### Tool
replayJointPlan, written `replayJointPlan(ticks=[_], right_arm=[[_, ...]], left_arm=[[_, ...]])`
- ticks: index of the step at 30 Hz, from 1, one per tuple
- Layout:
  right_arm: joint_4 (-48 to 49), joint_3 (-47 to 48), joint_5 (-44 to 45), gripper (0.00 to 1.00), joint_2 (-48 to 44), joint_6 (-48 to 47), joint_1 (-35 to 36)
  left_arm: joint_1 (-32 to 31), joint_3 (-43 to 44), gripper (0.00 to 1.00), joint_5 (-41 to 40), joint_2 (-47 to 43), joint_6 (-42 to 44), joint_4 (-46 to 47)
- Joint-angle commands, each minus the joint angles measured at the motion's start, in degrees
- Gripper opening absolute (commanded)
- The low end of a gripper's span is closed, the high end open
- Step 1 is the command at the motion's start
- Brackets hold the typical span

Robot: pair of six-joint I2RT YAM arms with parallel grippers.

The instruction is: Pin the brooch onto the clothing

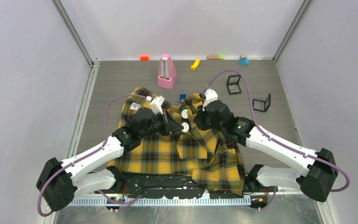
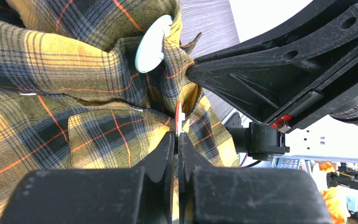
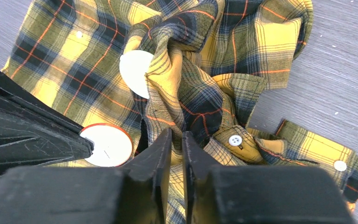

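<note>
Brooch (image 3: 107, 144), a pale disc with an orange-red rim, is clamped edge-on between the closed fingers of the left gripper (image 2: 177, 134). The right gripper (image 3: 177, 140) is closing on a raised fold of the clothing (image 3: 65, 60) at its tips. To do this step well, I judge the left should press the disc flat against that fold, close to the right fingertips, with the cloth held taut. Counted: one piece of clothing, two pale discs, the second disc (image 3: 137, 73) tucked into the fold ahead of the right fingers, and three white buttons (image 3: 235, 139).

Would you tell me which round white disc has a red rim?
The round white disc in the left pincer; the other disc, tucked into the yellow plaid shirt, is plain.
</note>
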Motion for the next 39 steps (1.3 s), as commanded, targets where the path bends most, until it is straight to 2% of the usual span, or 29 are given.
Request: replayJointPlan(ticks=[1, 4, 6, 17, 28, 39], right_arm=[[2.97, -0.28, -0.2, 0.15, -0.19, -0.8, -0.11], [3.11, -0.1, -1.91, 0.02, -1.53, -0.38, -0.11], [3.54, -0.17, -3.75, 0.01, -2.32, 0.09, -0.11], [5.52, -0.94, -13.66, 0.01, -3.12, 2.02, -0.02], [4.62, -1.73, -15.64, 0.01, -4.17, 2.27, 0.07], [3.64, -2.34, -15.38, 0.01, -1.85, 3.2, 0.07]], left_arm=[[-1.17, 3.95, 0.0, -3.53, 1.18, 2.09, -2.42], [-1.59, 5.35, 0.0, -4.85, 2.22, 2.46, -3.76], [-1.77, 6.16, 0.0, -4.93, 3.1, 2.59, -5.18], [-2.88, 8.68, 0.0, -6.75, 6.02, 2.95, -5.94], [-2.97, 9.75, 0.0, -7.55, 6.53, 3.2, -7.56], [-2.97, 7.7, 0.0, -7.59, 4.31, 2.12, -4.35]])
